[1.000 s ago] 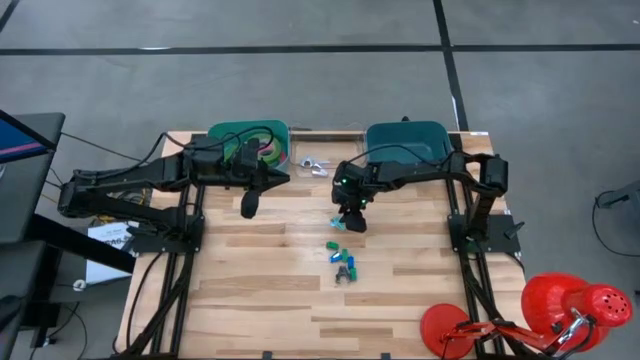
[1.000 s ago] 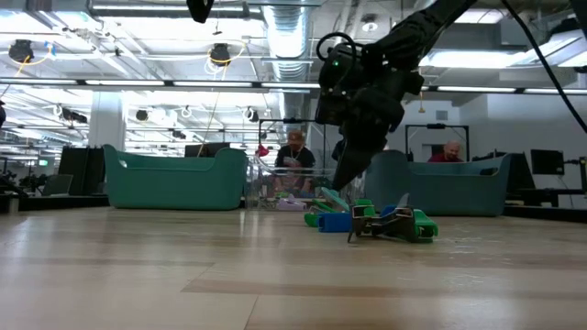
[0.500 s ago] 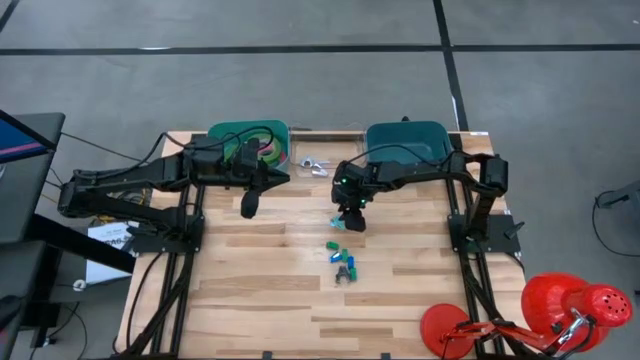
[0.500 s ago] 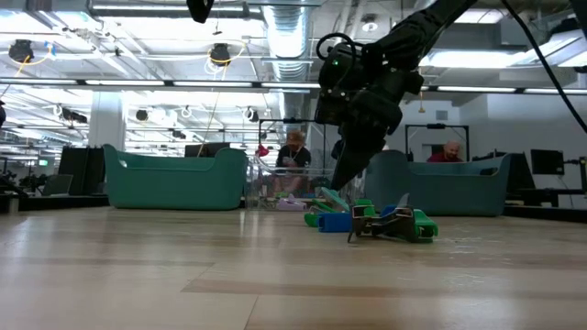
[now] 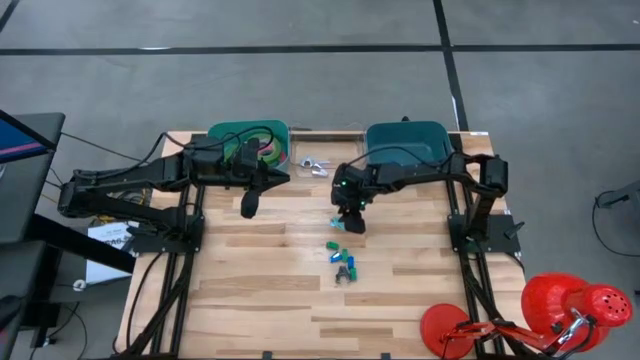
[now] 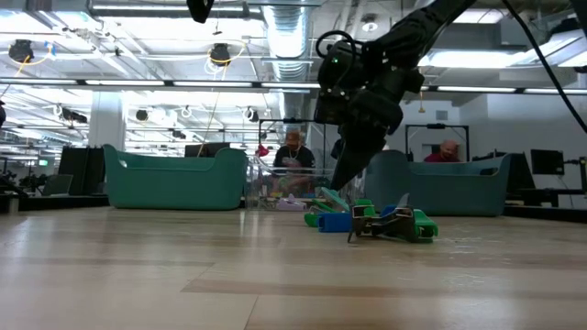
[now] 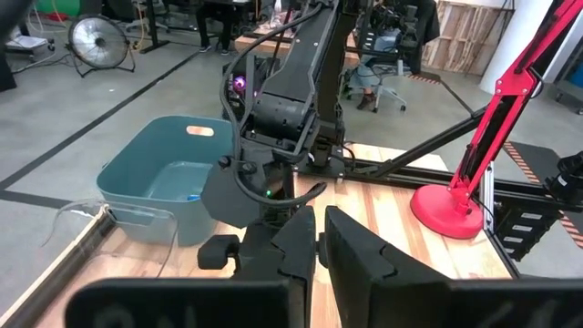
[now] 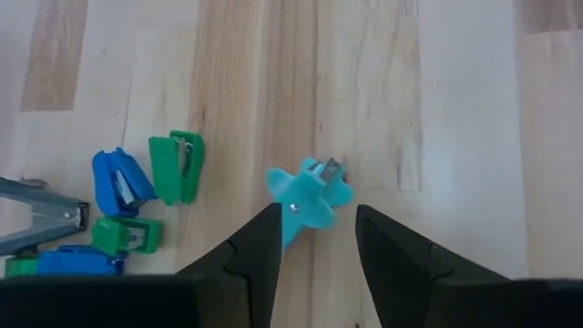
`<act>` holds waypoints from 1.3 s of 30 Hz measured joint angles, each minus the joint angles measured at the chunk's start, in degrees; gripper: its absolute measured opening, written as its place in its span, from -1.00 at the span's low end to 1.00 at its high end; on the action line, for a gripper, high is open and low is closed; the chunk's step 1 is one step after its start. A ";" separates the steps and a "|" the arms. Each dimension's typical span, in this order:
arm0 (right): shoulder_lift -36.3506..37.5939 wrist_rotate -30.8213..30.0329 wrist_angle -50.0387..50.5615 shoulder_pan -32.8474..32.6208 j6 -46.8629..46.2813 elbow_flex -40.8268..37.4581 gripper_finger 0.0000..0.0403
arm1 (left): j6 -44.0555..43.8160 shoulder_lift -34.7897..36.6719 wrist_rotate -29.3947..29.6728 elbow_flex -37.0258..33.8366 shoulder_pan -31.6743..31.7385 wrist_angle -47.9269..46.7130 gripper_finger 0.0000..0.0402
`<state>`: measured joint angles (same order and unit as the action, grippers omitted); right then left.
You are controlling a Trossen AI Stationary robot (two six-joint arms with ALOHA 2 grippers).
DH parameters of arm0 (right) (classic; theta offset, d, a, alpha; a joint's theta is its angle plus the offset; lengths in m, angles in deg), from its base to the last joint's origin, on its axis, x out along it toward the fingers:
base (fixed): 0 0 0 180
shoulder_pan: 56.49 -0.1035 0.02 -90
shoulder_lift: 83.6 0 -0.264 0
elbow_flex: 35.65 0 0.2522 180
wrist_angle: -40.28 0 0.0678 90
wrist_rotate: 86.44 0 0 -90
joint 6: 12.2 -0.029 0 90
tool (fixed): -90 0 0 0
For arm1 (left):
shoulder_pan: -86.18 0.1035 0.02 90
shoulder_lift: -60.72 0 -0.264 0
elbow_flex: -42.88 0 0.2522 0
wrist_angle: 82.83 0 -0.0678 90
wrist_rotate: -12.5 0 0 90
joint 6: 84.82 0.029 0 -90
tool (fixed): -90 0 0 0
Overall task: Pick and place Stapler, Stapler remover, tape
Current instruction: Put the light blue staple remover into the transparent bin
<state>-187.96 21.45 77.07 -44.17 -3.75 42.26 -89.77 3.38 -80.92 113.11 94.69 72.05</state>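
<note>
Teal staple remover [image 8: 308,202] sits centre frame between our right gripper [image 8: 314,239]'s parted fingers; closing off-centre could flick it away.

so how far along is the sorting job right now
Done: tape rolls already lie in the left teal bin. In hand: the right gripper is down over a light blue staple remover, jaws astride it but not yet clamped. The left gripper waits shut near its bin. Left: the green and blue pieces on the table, plus the metal staple remover among them.
</note>
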 joint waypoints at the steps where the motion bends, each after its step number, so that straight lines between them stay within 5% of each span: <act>1: 0.03 -0.16 0.02 -0.26 -0.81 0.00 -0.33 | 0.00 0.00 0.00 0.00 0.02 0.08 -0.89; 21: 10.72 -12.59 4.53 -7.36 -12.33 0.02 0.19 | 0.00 0.00 0.00 0.00 0.00 0.41 -0.89; 30: 9.47 -24.95 6.61 -14.41 -19.73 0.00 0.17 | 0.00 0.00 0.00 0.00 0.02 0.97 -0.89; 39: 3.58 -25.94 6.21 -14.94 -26.49 0.00 0.17 | 0.00 0.00 0.00 0.00 0.02 1.24 -0.89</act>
<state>-184.38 -4.49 83.28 -59.11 -30.24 42.25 -89.77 3.38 -80.92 113.11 94.71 73.30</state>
